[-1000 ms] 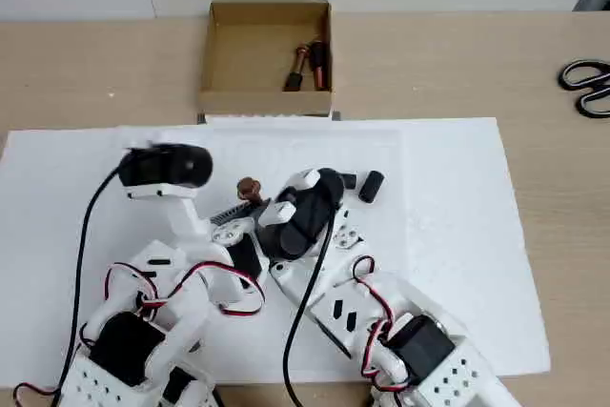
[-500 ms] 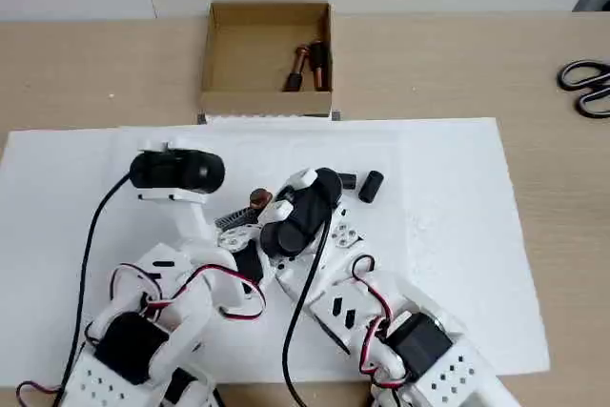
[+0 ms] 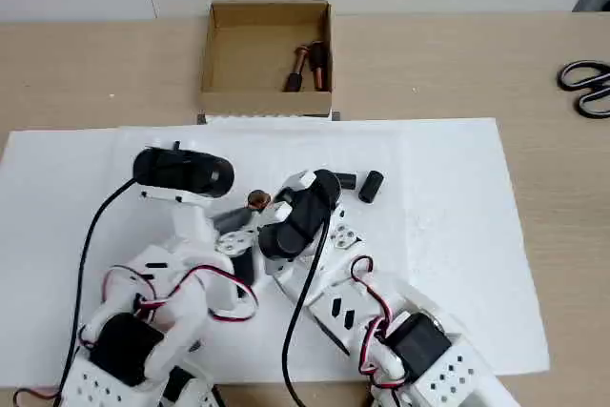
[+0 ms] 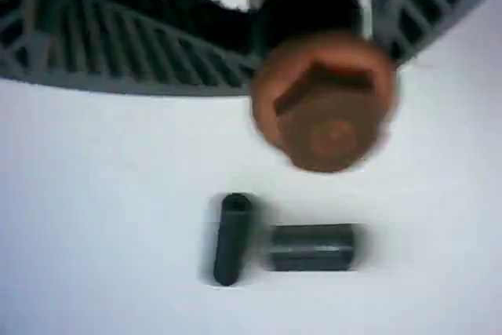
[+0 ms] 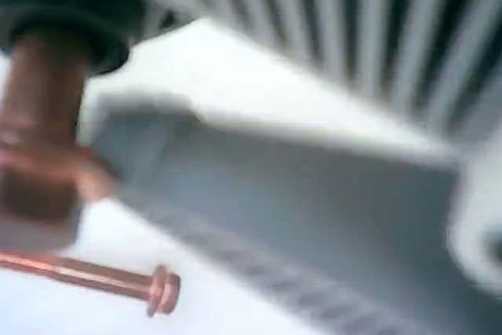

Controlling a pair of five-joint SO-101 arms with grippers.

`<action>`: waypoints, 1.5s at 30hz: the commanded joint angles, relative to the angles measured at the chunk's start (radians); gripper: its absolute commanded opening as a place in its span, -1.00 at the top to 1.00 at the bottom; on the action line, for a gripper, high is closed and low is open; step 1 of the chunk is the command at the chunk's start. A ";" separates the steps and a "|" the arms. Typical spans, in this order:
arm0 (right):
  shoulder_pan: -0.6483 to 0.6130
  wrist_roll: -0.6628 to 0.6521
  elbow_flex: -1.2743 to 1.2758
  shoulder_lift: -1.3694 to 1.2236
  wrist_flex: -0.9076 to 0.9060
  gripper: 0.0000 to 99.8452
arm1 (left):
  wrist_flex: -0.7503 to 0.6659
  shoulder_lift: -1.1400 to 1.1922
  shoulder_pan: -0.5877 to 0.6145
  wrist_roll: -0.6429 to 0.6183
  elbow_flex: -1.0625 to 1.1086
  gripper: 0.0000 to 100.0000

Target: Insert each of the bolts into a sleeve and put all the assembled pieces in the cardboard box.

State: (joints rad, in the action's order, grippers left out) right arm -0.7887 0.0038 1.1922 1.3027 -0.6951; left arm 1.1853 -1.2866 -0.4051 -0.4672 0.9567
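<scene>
Step in hand, by my reading: seating the bolt (image 4: 325,103) in its sleeve (image 5: 47,1); my left pincer (image 4: 312,9) looks clenched on the bolt, jaws either side just behind the copper head, head turned up toward my wrist; my right pincer (image 3: 274,208) sits close against the work from the other side, clenched or released I cannot tell; shank is in the dark sleeve mouth, but bare copper shows between head and sleeve, so not home yet; the pair is held over the white sheet (image 3: 457,235), between my two arms; to do it well: keep shank and bore on one line, press slowly along that line, no sideways lean, else the shank may bind at the rim; grip firm until head meets sleeve, and only then let one side go; spare bolt (image 5: 94,276) lies flat on the sheet near the work; one loose sleeve (image 4: 233,237) and a second loose sleeve (image 4: 314,246) lie just beside each other, near; cardboard box (image 3: 267,100) stands on the surface (image 3: 429,64) just beyond the sheet's far edge, assembled pieces (image 3: 307,66) lying inside by my right-hand wall; roughly midway through the task, I judge.
</scene>
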 commanded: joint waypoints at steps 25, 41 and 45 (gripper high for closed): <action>0.203 0.038 0.005 0.012 0.033 1.00 | 0.172 -0.009 0.377 0.114 -0.255 0.99; 0.329 0.005 -0.341 -0.587 0.329 1.00 | -0.183 -0.009 0.519 0.285 0.237 0.99; 0.354 0.003 -0.569 -0.858 0.366 1.00 | -0.187 -0.009 0.514 0.285 0.265 0.99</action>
State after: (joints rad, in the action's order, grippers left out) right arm -0.4572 0.0207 0.8286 0.6137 -0.3790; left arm 1.0273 -1.2881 0.1089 -0.1880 1.2144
